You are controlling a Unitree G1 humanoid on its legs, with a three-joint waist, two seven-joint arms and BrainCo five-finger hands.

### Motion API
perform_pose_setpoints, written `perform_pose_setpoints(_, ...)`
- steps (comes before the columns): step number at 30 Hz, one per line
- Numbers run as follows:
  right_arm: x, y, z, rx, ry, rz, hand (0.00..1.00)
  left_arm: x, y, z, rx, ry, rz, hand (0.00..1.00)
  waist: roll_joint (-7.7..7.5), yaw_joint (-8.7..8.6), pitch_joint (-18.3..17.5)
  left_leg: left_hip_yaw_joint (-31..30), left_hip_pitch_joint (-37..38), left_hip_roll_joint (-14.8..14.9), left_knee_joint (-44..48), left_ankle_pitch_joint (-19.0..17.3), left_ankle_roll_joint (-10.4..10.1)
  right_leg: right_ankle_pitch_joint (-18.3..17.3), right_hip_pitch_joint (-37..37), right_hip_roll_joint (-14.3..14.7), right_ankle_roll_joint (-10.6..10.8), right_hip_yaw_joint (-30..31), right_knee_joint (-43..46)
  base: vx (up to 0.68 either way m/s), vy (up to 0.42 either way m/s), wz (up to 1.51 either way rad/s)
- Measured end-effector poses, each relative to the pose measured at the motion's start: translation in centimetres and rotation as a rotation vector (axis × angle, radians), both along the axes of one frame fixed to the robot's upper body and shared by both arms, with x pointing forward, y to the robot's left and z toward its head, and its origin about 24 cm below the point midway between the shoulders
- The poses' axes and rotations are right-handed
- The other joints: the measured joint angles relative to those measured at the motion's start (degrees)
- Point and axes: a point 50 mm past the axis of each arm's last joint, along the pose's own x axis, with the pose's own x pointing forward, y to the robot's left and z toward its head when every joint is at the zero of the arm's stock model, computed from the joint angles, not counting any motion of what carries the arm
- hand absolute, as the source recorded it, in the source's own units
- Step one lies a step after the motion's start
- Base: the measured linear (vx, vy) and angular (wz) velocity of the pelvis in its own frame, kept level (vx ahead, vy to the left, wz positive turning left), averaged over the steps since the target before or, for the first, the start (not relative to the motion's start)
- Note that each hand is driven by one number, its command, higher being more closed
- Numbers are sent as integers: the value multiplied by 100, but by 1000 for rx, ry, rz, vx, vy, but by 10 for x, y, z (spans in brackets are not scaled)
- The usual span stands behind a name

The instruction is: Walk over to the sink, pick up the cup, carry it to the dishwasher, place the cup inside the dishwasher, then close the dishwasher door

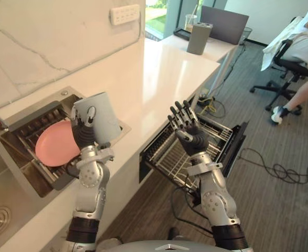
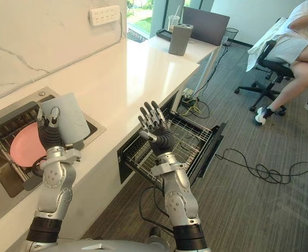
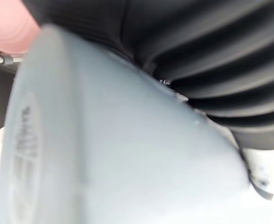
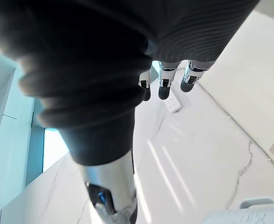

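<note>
My left hand (image 1: 83, 132) holds a pale grey-blue cup (image 1: 99, 116) tilted above the sink's (image 1: 17, 170) right edge, fingers curled round its side. The cup (image 3: 104, 154) looms close in the left wrist view. A pink plate (image 1: 56, 143) leans in the sink rack behind the hand. My right hand (image 1: 188, 127) is raised with straight, spread fingers, holding nothing, above the dishwasher's pulled-out wire rack (image 1: 180, 149). The dishwasher door (image 1: 236, 144) stands upright at the rack's outer end on the right.
White counter (image 1: 164, 68) runs away toward a desk with a laptop (image 1: 224, 23) and a grey box (image 1: 199, 38). A person sits on an office chair (image 1: 285, 65) at far right. Cables (image 1: 279, 170) lie on the grey carpet beside the dishwasher door.
</note>
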Motion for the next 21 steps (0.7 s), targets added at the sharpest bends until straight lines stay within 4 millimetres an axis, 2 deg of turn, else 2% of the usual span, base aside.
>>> perform_pose_setpoints(3,0,6,-2,25,31,54,0,-2,-3,3,115,-11,73,100,3,0,-2,-99,0,41,-33,24,-39,47,143,59,-2,-143,-181,40,-36,19)
perform_pose_setpoints(5,-1,18,-2,66,63,151,0,-4,-7,5,223,-22,141,100,17,24,-11,-154,-15,42,-92,52,-58,68,165,83,5,-187,-258,38,-18,13)
perform_pose_setpoints(12,-1,52,4,96,107,327,0,-7,-24,6,387,-38,177,100,17,25,-12,-215,0,9,-97,58,-46,71,234,62,14,-287,-259,5,8,7)
perform_pose_setpoints(14,-1,62,7,93,131,356,0,-6,-31,3,426,-28,169,100,18,36,-14,-257,-5,-5,-107,77,-25,74,245,54,19,-306,-260,-38,14,8)
perform_pose_setpoints(21,4,74,14,78,163,352,0,-7,-49,5,538,-57,146,100,40,38,-39,-318,9,-34,-307,254,-6,98,230,42,6,-432,-260,-34,8,9)
